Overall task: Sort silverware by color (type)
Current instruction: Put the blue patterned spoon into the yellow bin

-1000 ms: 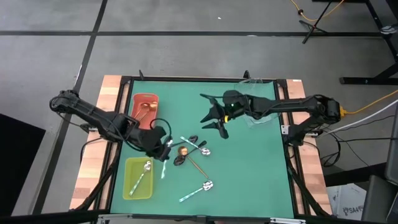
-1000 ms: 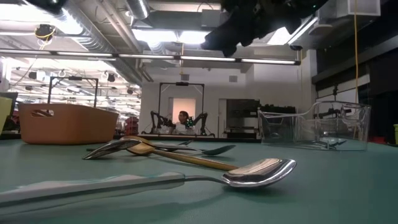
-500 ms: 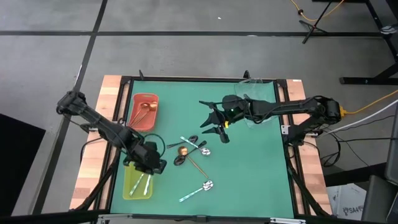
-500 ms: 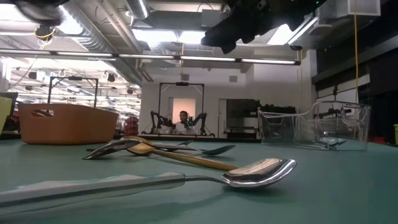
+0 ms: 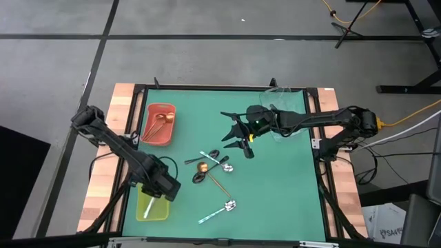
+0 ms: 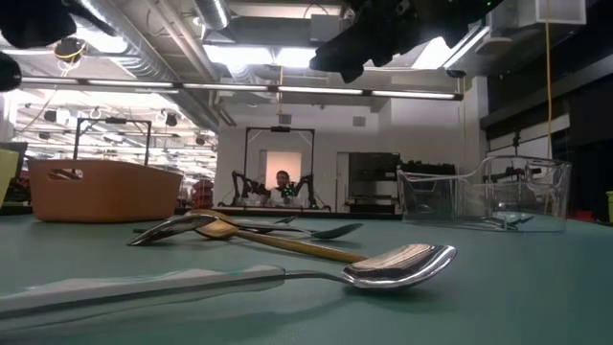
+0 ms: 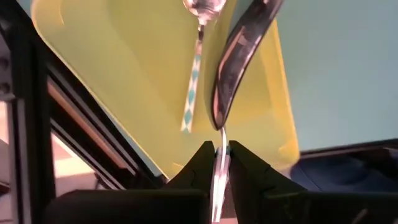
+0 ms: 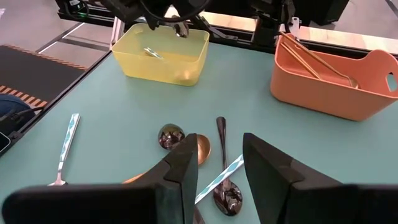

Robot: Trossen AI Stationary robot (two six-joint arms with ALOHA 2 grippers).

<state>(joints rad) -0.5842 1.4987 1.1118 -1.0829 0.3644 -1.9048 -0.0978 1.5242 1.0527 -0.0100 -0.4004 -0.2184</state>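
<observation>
My left gripper (image 7: 219, 152) hangs over the yellow-green tray (image 5: 147, 209) at the table's near left, shut on a mint-handled spoon (image 7: 239, 50). Another mint-handled spoon (image 7: 194, 81) lies flat on that tray's floor. Copper spoons (image 5: 160, 120) lie in the red tray (image 5: 150, 132). A loose cluster of dark, copper and mint-handled spoons (image 5: 209, 166) lies on the mat mid-table, and one mint-handled spoon (image 5: 219, 210) lies nearer the near edge. My right gripper (image 5: 236, 136) is open and raised above the mat, on the far side of the cluster (image 8: 199, 149). My left gripper pinches the spoon's pale handle (image 7: 221, 138) between its two fingertips (image 7: 202, 155). The fingers point down into the tray and lie along the handle. The silver bowl end (image 7: 249, 31) sticks out ahead of the fingers over the tray's floor; whether it touches the floor I cannot tell.
A clear tray (image 5: 286, 110) sits at the far right, partly under my right arm, and shows in the low view (image 6: 484, 196). Green mat lies bare between the cluster and the right edge. A black frame rail (image 5: 207, 87) borders the mat.
My left gripper has carried the mint-handled spoon from beside the cluster toward the table's near left, ending over the yellow-green tray. My right gripper has shifted slightly and stays open above the mat.
</observation>
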